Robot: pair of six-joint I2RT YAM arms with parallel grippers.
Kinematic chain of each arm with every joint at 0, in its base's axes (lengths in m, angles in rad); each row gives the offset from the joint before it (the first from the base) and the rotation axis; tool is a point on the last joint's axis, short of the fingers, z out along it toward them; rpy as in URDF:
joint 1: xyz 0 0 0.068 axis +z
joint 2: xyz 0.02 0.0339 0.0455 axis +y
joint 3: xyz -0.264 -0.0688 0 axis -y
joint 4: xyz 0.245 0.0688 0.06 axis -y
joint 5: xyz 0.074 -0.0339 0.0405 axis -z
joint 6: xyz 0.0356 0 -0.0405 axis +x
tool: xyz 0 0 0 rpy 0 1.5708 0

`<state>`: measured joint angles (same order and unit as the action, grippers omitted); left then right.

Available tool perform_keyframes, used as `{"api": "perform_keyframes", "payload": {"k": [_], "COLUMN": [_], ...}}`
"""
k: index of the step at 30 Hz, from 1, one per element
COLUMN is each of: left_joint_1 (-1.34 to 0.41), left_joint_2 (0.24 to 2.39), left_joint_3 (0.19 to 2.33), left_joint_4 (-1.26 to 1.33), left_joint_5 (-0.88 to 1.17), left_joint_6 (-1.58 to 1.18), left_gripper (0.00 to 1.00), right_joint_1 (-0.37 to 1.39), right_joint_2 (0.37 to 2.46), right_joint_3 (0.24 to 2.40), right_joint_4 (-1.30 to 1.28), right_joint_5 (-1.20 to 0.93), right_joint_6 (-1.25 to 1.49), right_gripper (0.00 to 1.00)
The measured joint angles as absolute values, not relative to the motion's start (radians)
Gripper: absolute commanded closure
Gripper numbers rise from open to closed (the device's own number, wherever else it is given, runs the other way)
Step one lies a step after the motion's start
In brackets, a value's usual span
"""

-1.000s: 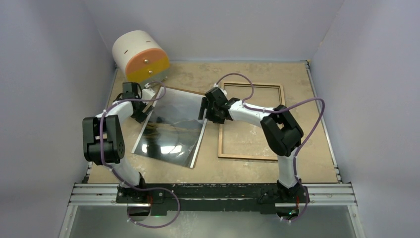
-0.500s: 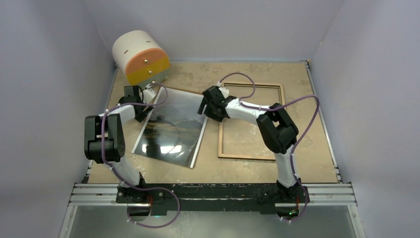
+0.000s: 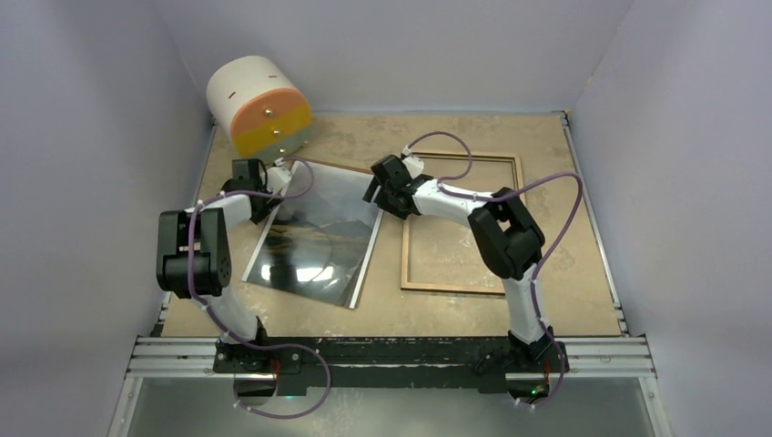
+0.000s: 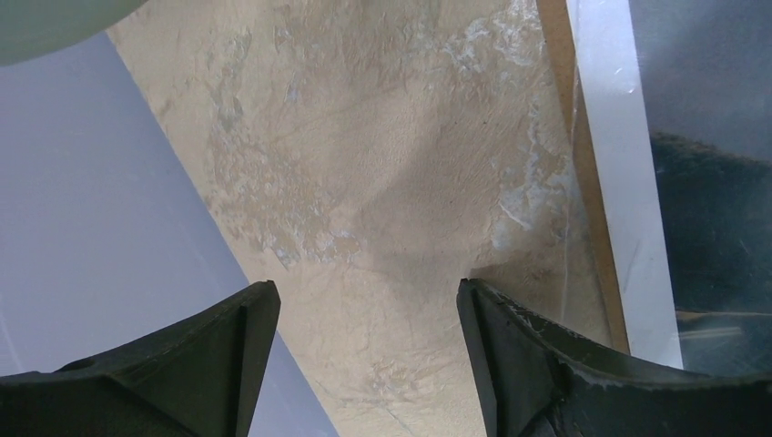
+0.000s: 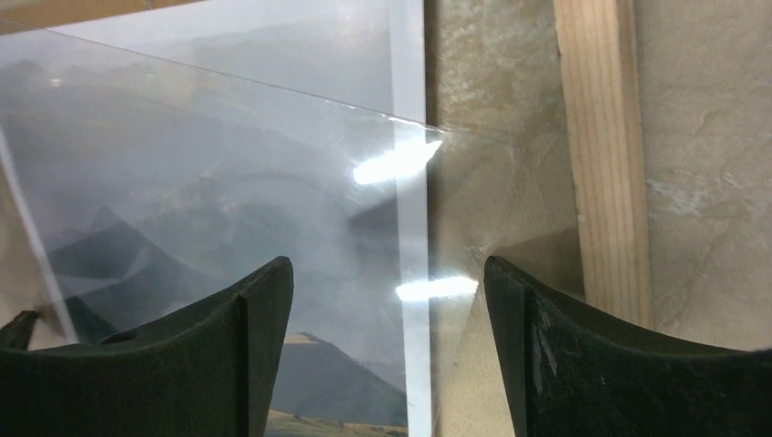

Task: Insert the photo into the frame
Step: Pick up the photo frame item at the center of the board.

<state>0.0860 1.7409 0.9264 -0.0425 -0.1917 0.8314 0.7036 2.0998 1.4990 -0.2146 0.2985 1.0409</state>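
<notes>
The photo [image 3: 314, 238], a glossy dark landscape print with a white border, lies flat on the table left of centre. A clear sheet with bright glare lies over it in the right wrist view, on the photo [image 5: 209, 209]. The frame [image 3: 455, 289], a light-wood rim, lies flat to the right; one rail of the frame [image 5: 596, 155] runs past my right fingers. My right gripper [image 3: 375, 189] [image 5: 389, 273] is open over the photo's far right edge. My left gripper [image 3: 258, 202] [image 4: 369, 300] is open over bare table beside the photo's white border [image 4: 619, 164].
A cream and orange cylinder [image 3: 259, 105] stands at the back left, close to the left arm. A brown panel edge [image 3: 337, 167] shows under the photo's far side. The left wall [image 4: 109, 200] lies close beside the left fingers. Metal rails [image 3: 391, 350] run along the near edge.
My right gripper has shifted a little farther back along the photo's right edge. My left gripper has edged slightly right and nearer, and its jaws have narrowed slightly.
</notes>
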Motion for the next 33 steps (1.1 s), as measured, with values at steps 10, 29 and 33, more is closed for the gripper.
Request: {"api": "perform_keyframes", "payload": {"k": [10, 29, 33], "left_joint_1": [0.01, -0.01, -0.005], "left_joint_2": [1.748, 1.757, 1.757], "left_joint_3": [0.849, 0.851, 0.88], "left_joint_4": [0.083, 0.089, 0.033], "left_joint_5": [-0.323, -0.35, -0.323], "left_joint_6": [0.912, 0.936, 0.926], "left_gripper": [0.26, 0.27, 0.26], "right_joint_1": [0.652, 0.643, 0.643], "right_joint_2": [2.022, 1.936, 1.942], "right_joint_3": [1.291, 1.188, 1.19], "right_joint_4": [0.094, 0.375, 0.392], "right_joint_5": [0.098, -0.087, -0.094], "right_joint_6": [1.082, 1.101, 1.097], "right_gripper": [0.25, 0.33, 0.39]}}
